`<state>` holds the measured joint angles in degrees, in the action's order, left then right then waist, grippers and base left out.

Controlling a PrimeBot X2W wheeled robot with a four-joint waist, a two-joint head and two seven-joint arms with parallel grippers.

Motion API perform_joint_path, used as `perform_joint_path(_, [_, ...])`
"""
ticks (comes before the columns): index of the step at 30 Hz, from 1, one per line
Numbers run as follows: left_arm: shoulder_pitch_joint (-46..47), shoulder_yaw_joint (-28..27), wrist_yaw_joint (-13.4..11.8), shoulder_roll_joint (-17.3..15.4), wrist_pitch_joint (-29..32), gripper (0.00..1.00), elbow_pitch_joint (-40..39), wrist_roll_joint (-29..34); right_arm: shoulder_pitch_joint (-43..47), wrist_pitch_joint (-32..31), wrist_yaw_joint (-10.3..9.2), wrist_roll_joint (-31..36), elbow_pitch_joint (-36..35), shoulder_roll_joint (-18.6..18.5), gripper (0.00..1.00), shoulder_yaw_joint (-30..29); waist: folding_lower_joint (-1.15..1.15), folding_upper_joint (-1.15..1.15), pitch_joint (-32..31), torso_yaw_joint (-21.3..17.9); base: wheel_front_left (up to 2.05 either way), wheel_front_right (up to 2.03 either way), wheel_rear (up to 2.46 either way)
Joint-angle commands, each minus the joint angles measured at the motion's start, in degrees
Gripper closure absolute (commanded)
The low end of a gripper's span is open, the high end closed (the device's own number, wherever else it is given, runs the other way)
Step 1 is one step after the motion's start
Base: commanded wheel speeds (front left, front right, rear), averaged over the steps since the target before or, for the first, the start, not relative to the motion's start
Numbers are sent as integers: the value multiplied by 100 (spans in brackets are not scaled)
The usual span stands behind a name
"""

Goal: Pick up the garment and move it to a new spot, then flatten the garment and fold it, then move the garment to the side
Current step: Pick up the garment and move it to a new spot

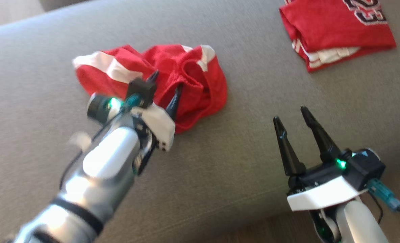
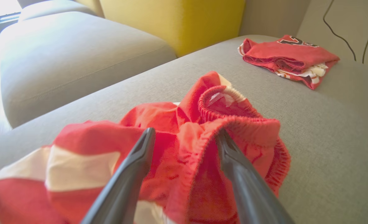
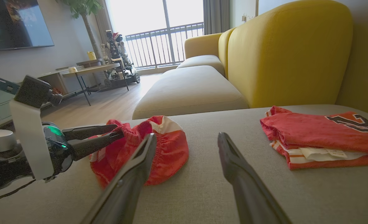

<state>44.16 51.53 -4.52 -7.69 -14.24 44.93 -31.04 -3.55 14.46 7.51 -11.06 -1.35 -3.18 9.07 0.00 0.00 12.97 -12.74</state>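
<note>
On sofa cushion point(image 1: 240, 152) | left tool point(image 1: 167, 81) apart, straddling crumpled red garment point(image 1: 200, 84) | right tool point(image 1: 289, 113) apart, empty

A broad grey seat point(image 1: 220, 162) is spread across the foreground, backed by a yellow backrest point(image 3: 289, 53). A second pale cushion point(image 3: 187, 90) is set beyond it. Daylight is admitted through a tall glazed door point(image 3: 140, 15), behind which a balcony railing point(image 3: 165, 43) is seen; a grey curtain point(image 3: 215, 12) is hung beside it. The floor point(image 3: 109, 105) is laid in light wood. A dark screen point(image 3: 16, 25) is mounted on the wall, with a table point(image 3: 90, 69) and what may be a potted tree point(image 3: 78, 6) nearby.
</note>
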Motion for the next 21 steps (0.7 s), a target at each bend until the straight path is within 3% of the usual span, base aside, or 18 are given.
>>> perform_joint_path(1, [-152,-342,-165,-117,-69,0,-328,-58,12,54,-2,37,-154,30,0,134,0,0,-377,326,0,0,0])
perform_joint_path(8, [-1984,-1482,-835,-307,-74,0,-2097,-169,406,54,-2,1,13,30,0,118,0,0,-1189,1025,0,0,0])
perform_joint_path(12, [-2812,-1937,-1057,-381,-74,0,-3008,-5,553,54,-2,-4,44,30,0,85,0,0,-1381,1275,0,0,0])
perform_joint_path(17, [-4006,-2726,-1452,-396,-75,0,-4537,720,737,54,-2,85,44,30,0,-9,0,0,-1567,1558,0,0,0])
perform_joint_path(21, [-4752,-3128,-1595,-404,-75,0,-5013,1495,929,54,-2,102,25,30,0,-190,0,0,-1761,1716,0,0,0])
